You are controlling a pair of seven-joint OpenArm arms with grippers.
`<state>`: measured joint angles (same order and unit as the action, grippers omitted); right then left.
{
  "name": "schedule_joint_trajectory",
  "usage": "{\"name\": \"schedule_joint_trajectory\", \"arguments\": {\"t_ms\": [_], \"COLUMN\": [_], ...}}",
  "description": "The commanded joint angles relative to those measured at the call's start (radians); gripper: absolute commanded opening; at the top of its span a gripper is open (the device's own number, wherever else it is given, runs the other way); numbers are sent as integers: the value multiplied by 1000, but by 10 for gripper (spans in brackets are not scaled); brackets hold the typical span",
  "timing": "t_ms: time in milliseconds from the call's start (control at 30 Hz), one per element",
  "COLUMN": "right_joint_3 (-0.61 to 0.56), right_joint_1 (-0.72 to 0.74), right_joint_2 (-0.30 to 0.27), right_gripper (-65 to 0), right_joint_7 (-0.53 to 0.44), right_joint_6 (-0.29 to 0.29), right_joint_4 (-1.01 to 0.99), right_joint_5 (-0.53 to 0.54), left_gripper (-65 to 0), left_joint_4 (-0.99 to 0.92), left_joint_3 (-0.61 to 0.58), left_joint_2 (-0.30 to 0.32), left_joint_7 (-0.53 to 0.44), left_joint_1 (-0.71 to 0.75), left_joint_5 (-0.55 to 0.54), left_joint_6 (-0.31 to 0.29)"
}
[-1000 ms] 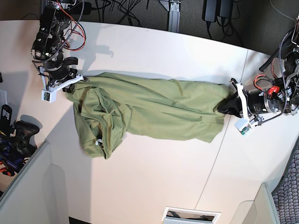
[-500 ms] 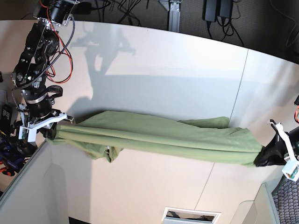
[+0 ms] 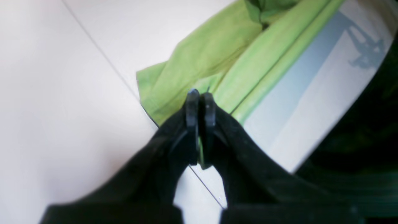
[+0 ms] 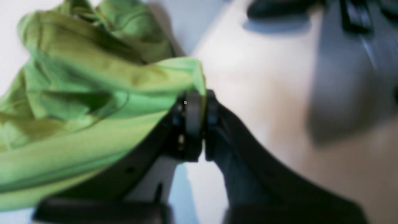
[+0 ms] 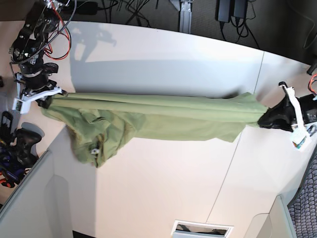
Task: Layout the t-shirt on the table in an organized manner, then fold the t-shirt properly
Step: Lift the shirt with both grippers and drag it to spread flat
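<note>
Shirt cloth stretches in a long green band across the white table (image 5: pixel 163 188), and each end is held by one arm. From where I stand, the right gripper (image 5: pixel 47 100) is at the far left, close to the table's curved edge. Its black fingers pinch the corner of the t-shirt (image 5: pixel 148 116), with cloth showing between the tips. Just below it the shirt sags into a bunched, wrinkly lump that lies on the table. In the middle the cloth is pulled fairly straight, with long folds running along it. A thin dark line crosses the table near the right end of the shirt. At the far right, the left gripper (image 5: pixel 265 118) is shut tight on the other end, near that side's edge.

In front of the shirt there is a wide bare stretch of table, and another behind it up to the back edge. The sides have little room, since both arms sit near the rim.

The wrist views show what the top view cannot. The left gripper (image 3: pixel 201 95) has its tips pressed together on the shirt (image 3: pixel 205 59). The right gripper (image 4: pixel 199 99) is blurry, but the shirt (image 4: pixel 77 102) clearly runs into its fingers.
</note>
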<state>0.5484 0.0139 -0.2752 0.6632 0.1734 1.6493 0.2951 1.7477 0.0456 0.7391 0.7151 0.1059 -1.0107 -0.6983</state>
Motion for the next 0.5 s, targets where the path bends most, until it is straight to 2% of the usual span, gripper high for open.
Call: {"name": "schedule_joint_trajectory", "arguments": {"t_ms": [0, 33, 67, 100, 200, 333, 467], "right_joint_3": [32, 55, 76, 95, 151, 187, 151], "right_joint_1": [-10, -32, -52, -70, -105, -108, -100], "right_joint_2": [-21, -21, -21, -21, -21, -11, 54], "right_gripper": [-457, -384, -339, -324, -324, -325, -325], "right_joint_7": [-26, -26, -26, -26, -18, -4, -3], "right_joint_6": [-9, -10, -10, -10, -10, -7, 72], "right_joint_4": [18, 18, 18, 18, 18, 21, 35], "right_joint_5": [11, 21, 31, 39, 78, 187, 267], "left_gripper": [-650, -650, -650, -650, -650, -650, -650], "left_joint_4": [23, 31, 35, 35, 35, 35, 35], "left_joint_3": [14, 14, 14, 14, 14, 14, 14], "left_joint_2": [22, 22, 23, 22, 16, -3, -19], "left_joint_7": [-3, 0, 0, 0, 1, 4, 5], "left_joint_1": [14, 37, 58, 76, 117, 159, 185], "left_joint_5": [-6, -6, -6, -6, -6, -6, -2], "left_joint_6": [0, 0, 0, 0, 0, 0, 0]}}
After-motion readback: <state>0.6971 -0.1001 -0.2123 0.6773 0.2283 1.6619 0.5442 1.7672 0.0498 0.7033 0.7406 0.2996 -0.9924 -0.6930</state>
